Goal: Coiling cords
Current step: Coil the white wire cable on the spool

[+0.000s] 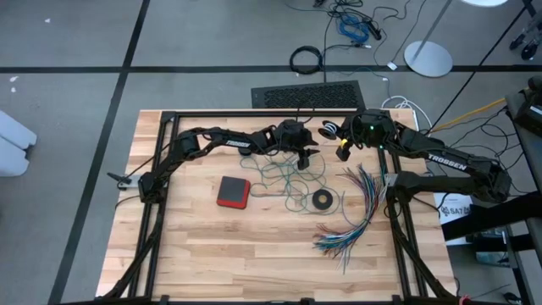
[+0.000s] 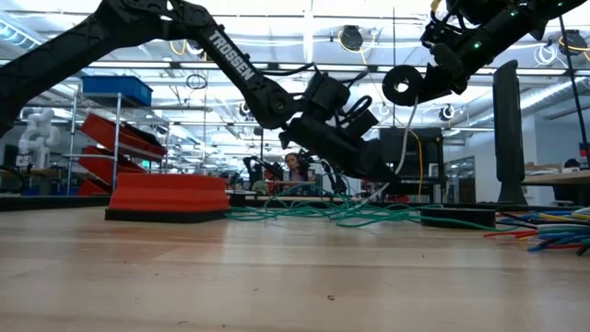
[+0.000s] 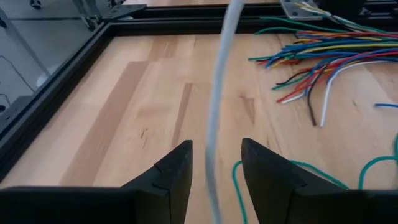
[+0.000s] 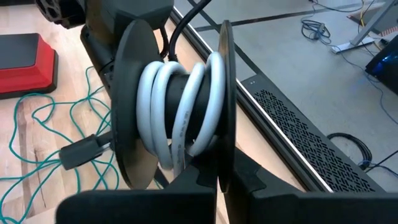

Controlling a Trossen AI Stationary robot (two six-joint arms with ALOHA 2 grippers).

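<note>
A: Where's the white cord (image 3: 217, 99) now?

B: Partly wound on a black spool (image 4: 180, 112), which the right gripper (image 4: 219, 180) holds raised over the table's far edge, its fingers pinched tight on one flange. The free length runs down between the left gripper (image 3: 214, 177) fingers, which stand partly apart around it, guiding, not pinching.

A: And the teal-green cord (image 1: 288, 182)?

B: Loose in a tangle on the wooden table (image 1: 195, 246), beneath the left gripper, between the red block (image 1: 233, 192) and the multicoloured wires (image 1: 356, 212).

A: Risks?

B: I'd guess the white cord could slip out of that loose gap, or drag teal loops upward; slack turns might spill off the spool.
</note>
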